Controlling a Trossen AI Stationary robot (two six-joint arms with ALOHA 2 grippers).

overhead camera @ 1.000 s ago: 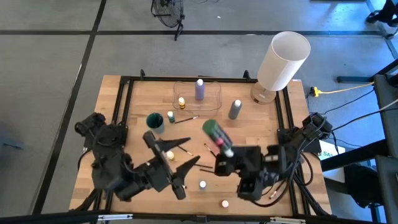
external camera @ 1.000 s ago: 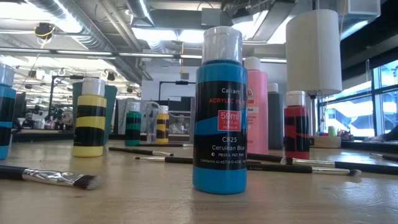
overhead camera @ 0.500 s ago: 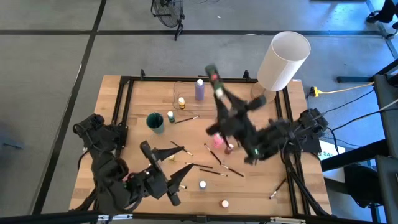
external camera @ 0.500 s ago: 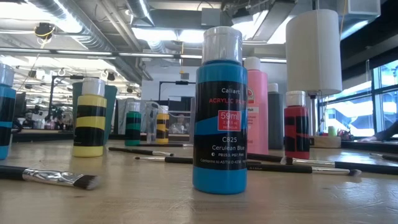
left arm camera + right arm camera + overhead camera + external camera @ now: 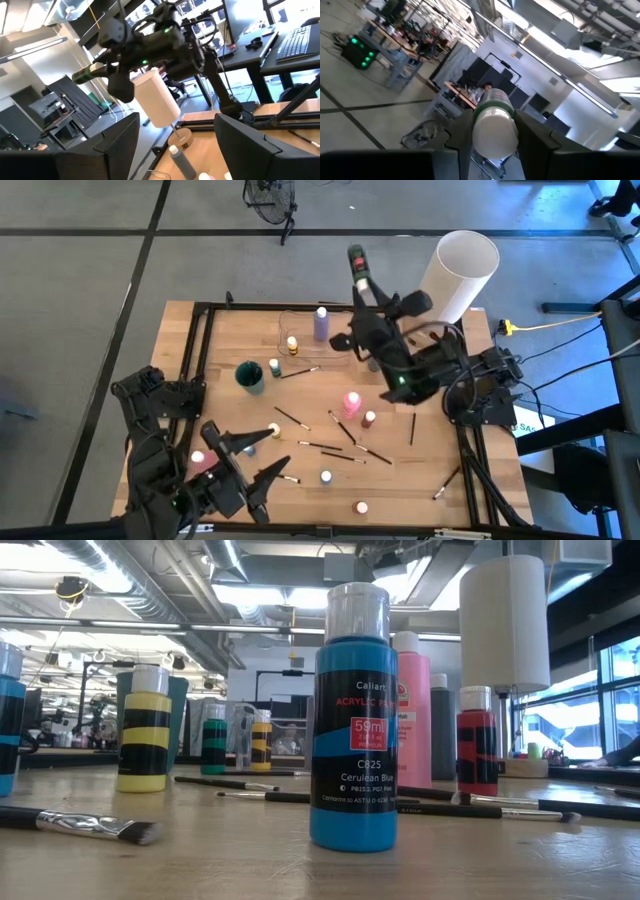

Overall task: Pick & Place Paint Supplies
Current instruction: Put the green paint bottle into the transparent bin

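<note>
The right tool point(image 5: 358, 262) is raised high over the far edge of the surface point(image 5: 225, 380), its fingers clamped on a green paint bottle point(image 5: 356, 259) — in the right wrist view the bottle's white cap point(image 5: 493, 131) sits squarely between the two dark fingers point(image 5: 532, 137). Just beside that arm stands the big white lamp point(image 5: 455, 277) at the far right corner.

The left tool point(image 5: 247, 459) is near the front left of the surface, its fingers spread apart and holding nothing; the left wrist view shows its two dark fingers point(image 5: 117, 145) well separated, with the right arm and the lamp beyond them.

On the surface, a clear tray point(image 5: 342, 330) at the far middle holds a purple bottle point(image 5: 321, 323) and a small yellow bottle point(image 5: 292, 344). Nearer the left are a teal cup point(image 5: 250, 376) and a small green bottle point(image 5: 274, 368) just beside it. In the middle stands a pink bottle point(image 5: 351, 404) with a small red bottle point(image 5: 369, 419) near it. Thin brushes point(image 5: 343, 427) lie scattered around them. Toward the front edge are a small blue bottle point(image 5: 326, 477) and another small white-capped bottle point(image 5: 361, 507) — the low view shows the blue bottle point(image 5: 353, 720) upright, labelled Cerulean Blue, with a brush point(image 5: 80, 824) lying flat to its left.
</note>
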